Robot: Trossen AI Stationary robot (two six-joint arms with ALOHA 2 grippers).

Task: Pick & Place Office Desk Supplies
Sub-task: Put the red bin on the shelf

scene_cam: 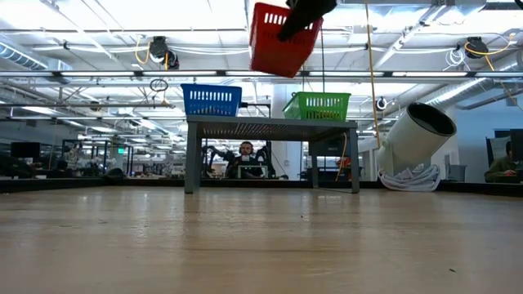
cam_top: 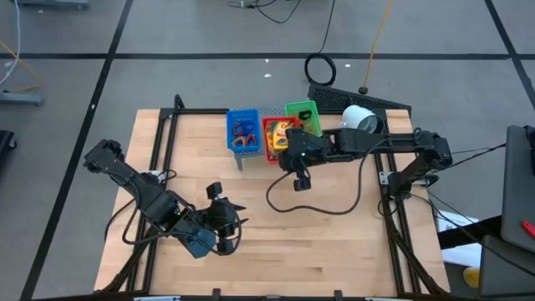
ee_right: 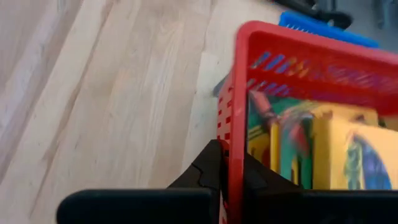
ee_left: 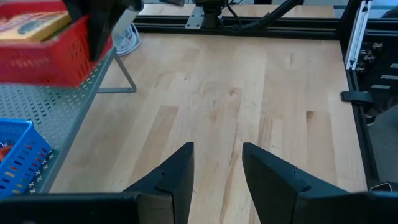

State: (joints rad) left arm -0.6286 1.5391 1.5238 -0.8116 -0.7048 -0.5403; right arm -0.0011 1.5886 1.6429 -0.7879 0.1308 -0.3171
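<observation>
A red basket holding yellow packets hangs tilted in the air above the grey perforated shelf. My right gripper is shut on it. On the shelf stand a blue basket with rubber-band loops and a green basket. My left gripper stands open over bare wood near the table's front left, with nothing between its fingers. My right gripper pinches the red basket's side wall at its top rim, one finger outside and one inside the basket. The fingers slant down from the table's right. The basket is lifted clear of the shelf and tilts, the packets still inside.
A white round device lies at the back right beside the shelf. A black cable loops over the table's middle. Black frame rails run along the table's left and right sides. Bare wood lies between the two arms.
</observation>
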